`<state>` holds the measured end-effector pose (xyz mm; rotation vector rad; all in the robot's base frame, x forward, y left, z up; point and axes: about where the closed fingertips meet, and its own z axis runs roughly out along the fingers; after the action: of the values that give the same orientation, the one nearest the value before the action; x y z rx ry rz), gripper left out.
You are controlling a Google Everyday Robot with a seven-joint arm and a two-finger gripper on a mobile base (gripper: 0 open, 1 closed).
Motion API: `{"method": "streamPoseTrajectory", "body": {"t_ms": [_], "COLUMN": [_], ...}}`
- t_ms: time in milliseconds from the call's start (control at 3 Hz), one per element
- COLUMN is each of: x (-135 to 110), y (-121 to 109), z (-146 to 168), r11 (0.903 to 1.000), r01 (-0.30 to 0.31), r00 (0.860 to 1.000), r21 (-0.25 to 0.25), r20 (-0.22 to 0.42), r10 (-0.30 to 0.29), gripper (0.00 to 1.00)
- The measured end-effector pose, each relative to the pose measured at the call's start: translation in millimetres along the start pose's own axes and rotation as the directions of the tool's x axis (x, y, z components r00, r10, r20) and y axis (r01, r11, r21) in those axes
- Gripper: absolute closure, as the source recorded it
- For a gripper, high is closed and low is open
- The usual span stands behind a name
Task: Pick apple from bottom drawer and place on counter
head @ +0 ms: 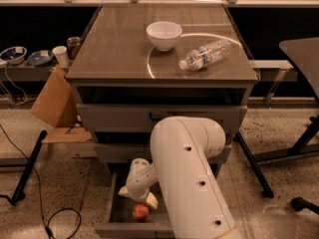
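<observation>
Counter (pixel 119 54): glossy brown-grey top, pale arc mark. Bowl (pixel 164 35) and lying bottle (pixel 205 54) on counter. Below counter: bottom drawer (pixel 115 210) pulled out, apple (pixel 140 212) inside. Gripper (pixel 137 197) also inside, jaws spread, just above apple. Speckled floor (pixel 65 183); cardboard (pixel 52 103) left of counter.

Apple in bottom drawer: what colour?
Red-orange apple, clearest in the camera view; claw sits close above it in the bottom drawer.

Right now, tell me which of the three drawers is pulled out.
The bottom drawer: only its floor shows, with the apple on it; the two above show just their fronts. The jaws hover inside it, just above the apple.
</observation>
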<state>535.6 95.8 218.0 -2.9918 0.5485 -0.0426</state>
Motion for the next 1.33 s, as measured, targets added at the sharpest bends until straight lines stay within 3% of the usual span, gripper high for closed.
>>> {"method": "streamPoseTrajectory", "body": {"t_ms": [667,1333], "x": [-23.1,-28.6], "y": [-13.1,-7.3], "z": [50.1,93.2], "r11": [0.999,0.9993], "r01": [0.015,-0.005], "r00": [0.997,0.995], "r21": [0.043,0.037], "r20": [0.073,0.101], "r10": [-0.018,0.001], "gripper": [0.0,0.0]}}
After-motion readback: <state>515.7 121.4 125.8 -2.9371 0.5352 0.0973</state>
